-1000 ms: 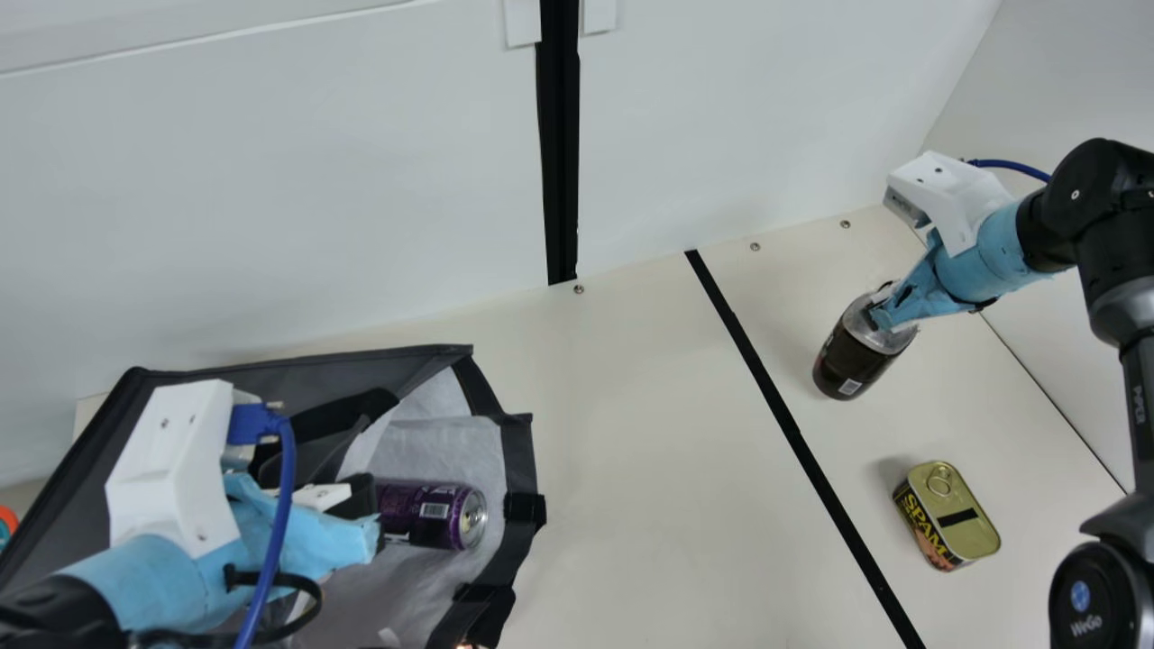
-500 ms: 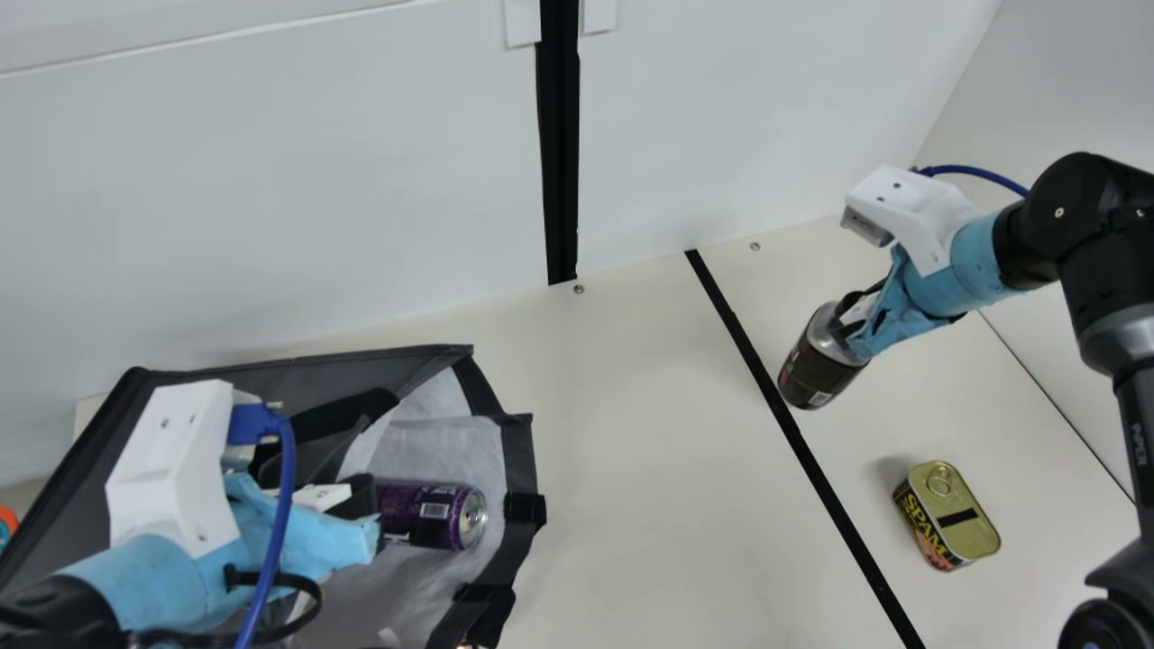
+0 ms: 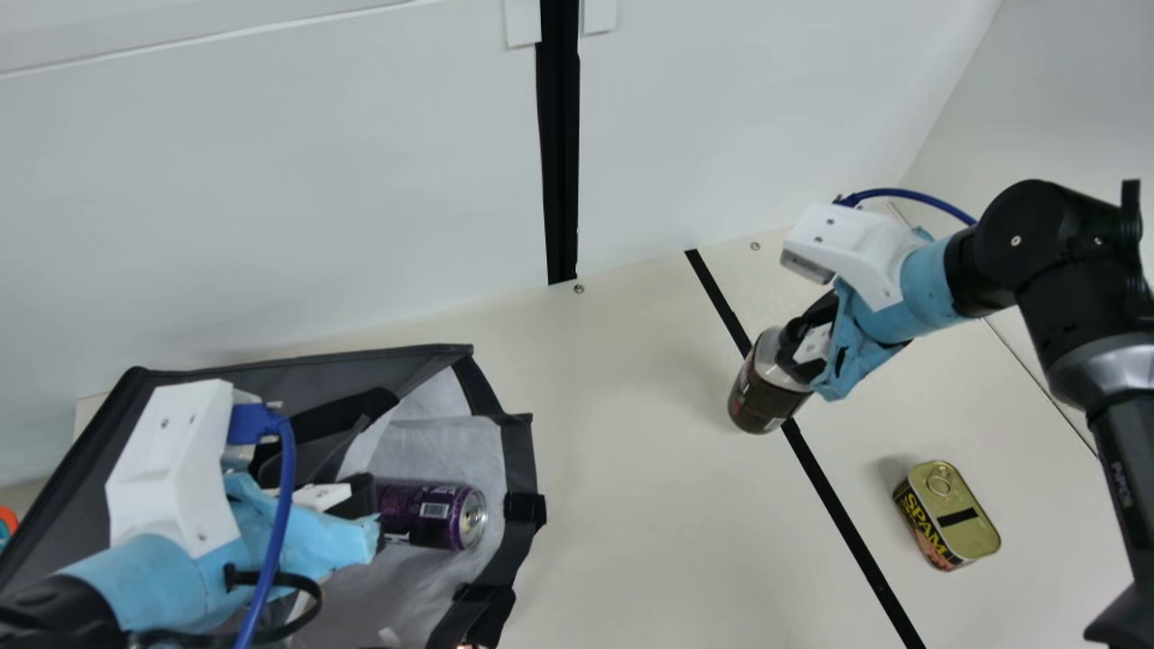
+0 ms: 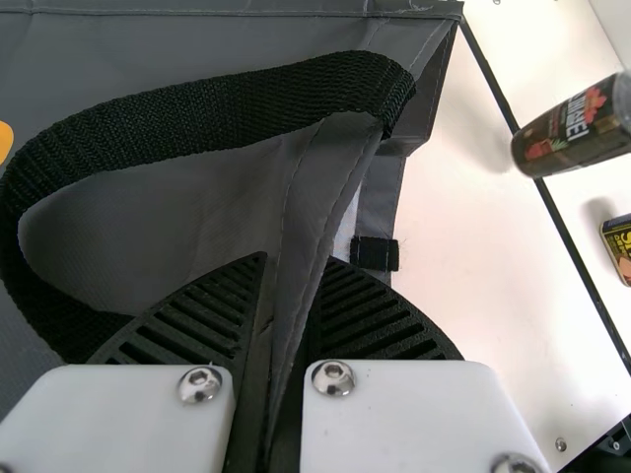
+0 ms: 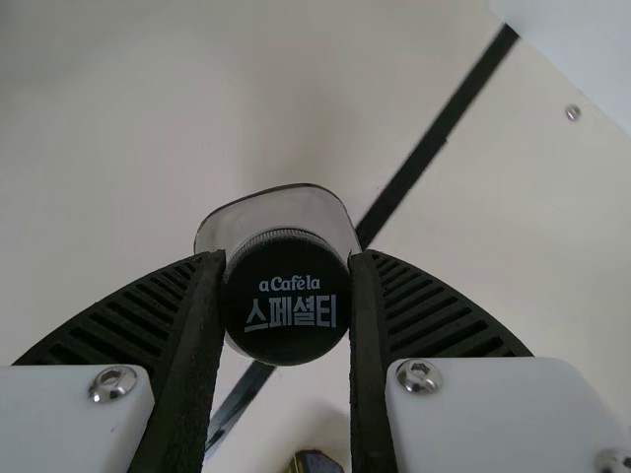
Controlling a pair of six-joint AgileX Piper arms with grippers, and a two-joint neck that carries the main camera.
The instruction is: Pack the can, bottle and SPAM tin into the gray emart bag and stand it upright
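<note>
Where the gray emart bag (image 3: pixel 77 460) begins at my far left, my left gripper (image 3: pixel 365 516) reaches over it, and in the left wrist view my two ribbed fingers are clamped on a fold of its gray cloth, one on each face. A black strap (image 4: pixel 207 113) loops across the bag beside that fold. The bag lies on its side, not upright, its mouth turned to the right and its pale lining (image 3: pixel 442 442) showing. Inside the bag, just past my left fingertips, the purple can (image 3: pixel 431 514) lies on its side, its lid end pointing toward the bag's mouth. Behind the bag rises the white wall (image 3: pixel 361 198), with a dark upright band (image 3: pixel 561 135) to the right of the bag. Farther right of the bag, a black stripe (image 3: pixel 838 505) slants along the cream table (image 3: pixel 631 469). Well apart from the bag on that same side, my right gripper (image 3: pixel 802 361) has the bottle (image 3: pixel 766 397) by its top, and the right wrist view shows the black cap (image 5: pixel 286 305) snug between its fingers. The bottle leans, its base toward the bag and over the stripe; whether that base touches the table I cannot tell. Farthest right of the bag, beyond the stripe, the SPAM tin (image 3: pixel 956 514) sits on the table with its pull-ring lid up.
</note>
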